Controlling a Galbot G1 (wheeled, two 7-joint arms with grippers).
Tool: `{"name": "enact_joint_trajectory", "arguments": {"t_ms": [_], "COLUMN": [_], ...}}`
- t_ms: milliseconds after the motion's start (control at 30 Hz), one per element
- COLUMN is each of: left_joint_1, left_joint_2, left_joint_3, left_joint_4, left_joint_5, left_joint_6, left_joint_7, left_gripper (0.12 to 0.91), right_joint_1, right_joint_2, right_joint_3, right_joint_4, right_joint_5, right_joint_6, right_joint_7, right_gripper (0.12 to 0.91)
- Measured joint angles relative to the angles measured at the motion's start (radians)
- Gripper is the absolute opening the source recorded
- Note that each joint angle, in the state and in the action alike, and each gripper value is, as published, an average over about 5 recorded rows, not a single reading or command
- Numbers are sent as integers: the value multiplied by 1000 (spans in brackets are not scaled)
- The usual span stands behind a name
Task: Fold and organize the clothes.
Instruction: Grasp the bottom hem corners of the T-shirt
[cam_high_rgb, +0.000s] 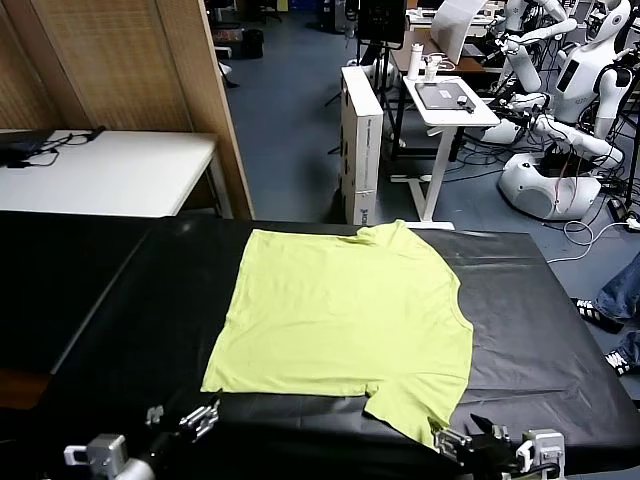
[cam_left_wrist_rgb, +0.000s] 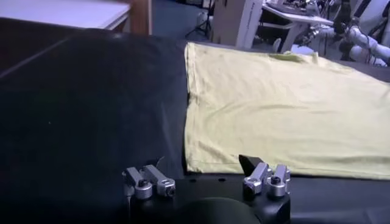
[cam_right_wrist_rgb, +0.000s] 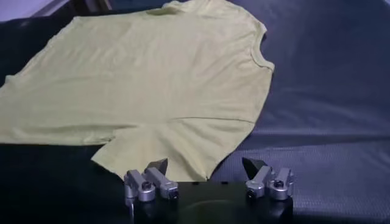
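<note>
In the head view, the T-shirt (cam_high_rgb: 345, 320) lies flat and spread on the black table (cam_high_rgb: 540, 330), near the middle, with its neck toward 3 o'clock and its hem toward 9 o'clock; one sleeve points to 12 o'clock and the other sleeve reaches the near edge at about 5 o'clock. The left pincer (cam_high_rgb: 185, 420) waits low at 7 o'clock, just outside the near hem corner, and the right pincer (cam_high_rgb: 480, 445) waits at 5 o'clock, just beside the near sleeve. In the left wrist view, the left pincer (cam_left_wrist_rgb: 207, 179) has its fingers wide apart and holds nothing; the hem corner of the shirt is just in front of it. In the right wrist view, the right pincer (cam_right_wrist_rgb: 207, 176) also stands wide apart and empty, with the sleeve cloth directly ahead. I judge the folding has not started yet. To do the first grasp well, each pincer should come down low on the edge of the cloth, take only the thin fabric and not push it into wrinkles, and both should lift together so the fold line stays straight.
</note>
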Motion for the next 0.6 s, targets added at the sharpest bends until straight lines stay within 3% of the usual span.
{"name": "enact_joint_trajectory", "arguments": {"t_ms": [100, 367, 600], "left_joint_1": [-6, -16, -21], "left_joint_2": [-3, -10, -18], "left_joint_3": [3, 12, 23], "left_joint_4": [8, 26, 44], "left_joint_5": [3, 7, 15], "left_joint_6": [-4, -11, -23], "left_joint_7": [2, 4, 14], "left_gripper": [907, 900, 799], "right_joint_1": [-1, 2, -5], "right_joint_2": [3, 11, 14], "right_joint_3": [-4, -27, -32], "right_joint_4": [0, -12, -20], "right_joint_5": [-5, -28, -36], "right_joint_6": [0, 0, -1], "right_joint_7": [-1, -5, -9], "right_gripper": [895, 719, 592]}}
